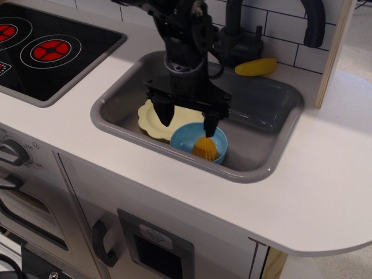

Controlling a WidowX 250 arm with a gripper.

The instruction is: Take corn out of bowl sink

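Yellow-orange bumpy corn [205, 149] sits in the light blue bowl [185, 137] inside the grey sink [264, 125]; claw [187, 123] spread wide above, white table [325, 192] around.

I am looking at a toy play kitchen, not a real one. A grey sink [256, 168] with rounded corners sits in a white countertop [325, 192]. To its left I note a black stovetop [40, 64] with flat red burners [51, 50] that look printed on. A dark faucet [238, 35] stands behind the basin against a white tiled wall [279, 26]. Below the counter I see a knob [13, 154], a door handle [102, 244] and a plain wood edge [336, 46], all toy-like. A pale yellow plate [152, 119] lies in the basin.
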